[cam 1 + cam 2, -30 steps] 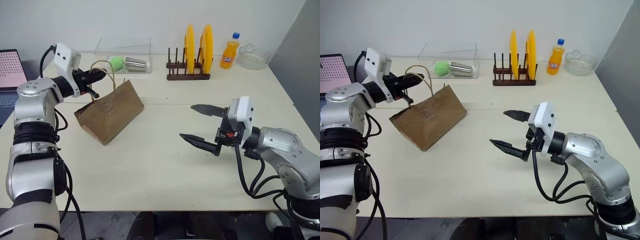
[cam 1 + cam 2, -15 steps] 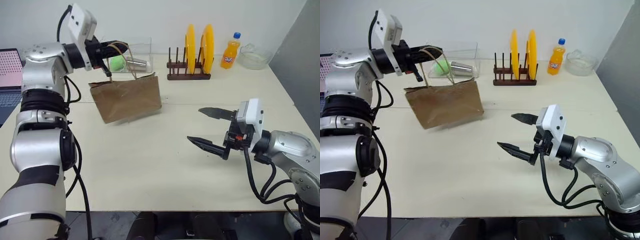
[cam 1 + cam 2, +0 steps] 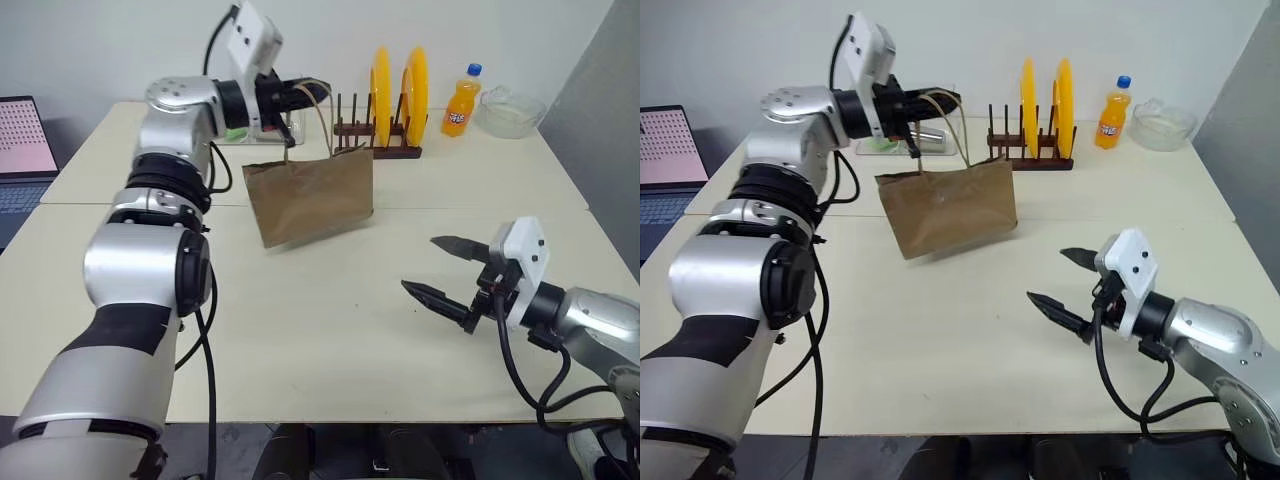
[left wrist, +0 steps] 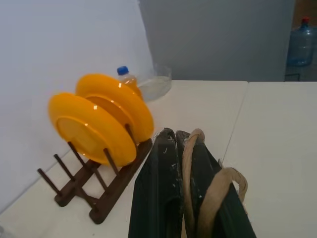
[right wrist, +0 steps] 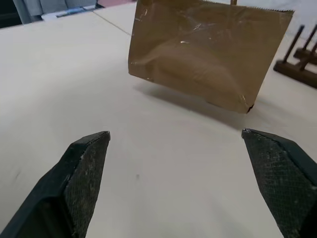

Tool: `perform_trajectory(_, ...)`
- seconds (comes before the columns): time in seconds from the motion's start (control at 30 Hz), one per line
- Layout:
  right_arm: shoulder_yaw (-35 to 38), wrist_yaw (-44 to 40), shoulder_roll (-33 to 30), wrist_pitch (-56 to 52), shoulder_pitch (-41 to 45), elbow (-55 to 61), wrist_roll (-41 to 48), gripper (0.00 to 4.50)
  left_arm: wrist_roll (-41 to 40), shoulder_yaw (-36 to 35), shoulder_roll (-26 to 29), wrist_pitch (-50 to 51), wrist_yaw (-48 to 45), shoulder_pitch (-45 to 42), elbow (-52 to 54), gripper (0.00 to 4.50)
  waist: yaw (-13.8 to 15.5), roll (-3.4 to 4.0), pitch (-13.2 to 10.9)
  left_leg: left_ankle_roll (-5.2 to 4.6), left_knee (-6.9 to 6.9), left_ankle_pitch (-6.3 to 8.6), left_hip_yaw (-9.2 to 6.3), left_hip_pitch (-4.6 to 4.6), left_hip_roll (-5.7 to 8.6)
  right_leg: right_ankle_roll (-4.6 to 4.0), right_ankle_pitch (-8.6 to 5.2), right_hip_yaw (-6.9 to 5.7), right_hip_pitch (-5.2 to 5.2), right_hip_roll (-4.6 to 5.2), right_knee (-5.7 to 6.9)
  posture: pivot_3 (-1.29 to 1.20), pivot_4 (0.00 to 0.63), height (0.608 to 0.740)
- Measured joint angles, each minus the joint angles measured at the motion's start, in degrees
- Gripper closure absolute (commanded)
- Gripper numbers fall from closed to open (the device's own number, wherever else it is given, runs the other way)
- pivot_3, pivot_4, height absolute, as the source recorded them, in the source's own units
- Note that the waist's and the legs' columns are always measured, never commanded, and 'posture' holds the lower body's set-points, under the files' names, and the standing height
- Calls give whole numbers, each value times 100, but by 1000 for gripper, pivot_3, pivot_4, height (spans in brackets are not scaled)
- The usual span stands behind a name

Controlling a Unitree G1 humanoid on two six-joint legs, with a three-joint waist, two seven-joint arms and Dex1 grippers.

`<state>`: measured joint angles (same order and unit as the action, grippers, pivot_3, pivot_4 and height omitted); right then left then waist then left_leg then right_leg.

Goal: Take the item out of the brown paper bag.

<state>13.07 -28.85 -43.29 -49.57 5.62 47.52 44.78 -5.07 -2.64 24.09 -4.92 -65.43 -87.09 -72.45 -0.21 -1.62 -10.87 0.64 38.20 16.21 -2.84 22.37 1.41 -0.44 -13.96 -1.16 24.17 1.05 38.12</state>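
Note:
The brown paper bag (image 3: 312,196) hangs tilted above the table, lifted by its twine handles (image 3: 322,108). My left gripper (image 3: 302,96) is shut on those handles (image 4: 194,183), pointing level toward the plate rack. The bag's side (image 5: 203,54) bulges as if something lies inside; the item is hidden from view. My right gripper (image 3: 447,273) stands open low over the table at the right, well apart from the bag, with nothing between its fingers (image 5: 84,173).
A wooden rack with yellow plates (image 3: 392,95) stands behind the bag. An orange soda bottle (image 3: 460,102) and a glass bowl (image 3: 510,112) sit at the back right. A clear tray (image 3: 885,145) lies behind my left arm. A laptop (image 3: 22,150) is at the far left.
My left gripper has carried the bag up off the table and to the right, toward the plate rack. My right gripper, still open, has drifted right and a little lower.

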Motion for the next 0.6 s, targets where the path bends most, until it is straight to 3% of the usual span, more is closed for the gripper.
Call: perform_trajectory(0.6,382,682,-52,-118,-848,606,219,0,366,-7,-567,-336,552,-209,-394,4421,0,-7,-4,-3,65,2,7,-2,2,37,-16,8,-2,-1,61,0,150,740)
